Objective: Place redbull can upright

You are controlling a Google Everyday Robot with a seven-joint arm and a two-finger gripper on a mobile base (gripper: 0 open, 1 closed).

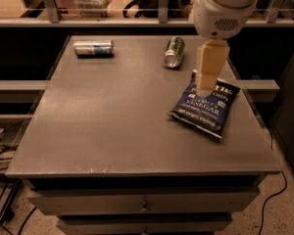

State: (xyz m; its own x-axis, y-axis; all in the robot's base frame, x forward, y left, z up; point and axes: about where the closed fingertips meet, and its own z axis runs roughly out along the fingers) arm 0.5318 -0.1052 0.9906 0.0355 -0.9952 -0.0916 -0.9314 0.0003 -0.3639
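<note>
Redbull can (93,48) lying far left on table (112,126), gripper (204,87) above chip bag (208,110)

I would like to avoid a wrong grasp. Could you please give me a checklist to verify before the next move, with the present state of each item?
1. Redbull can in view, at the far left of the table: ok.
2. Redbull can upright: not ok, it lies on its side.
3. Gripper at the redbull can: not ok, it hangs above the chip bag, on the right.
4. Green can apart from the redbull can: ok, it lies on its side further right.
</note>
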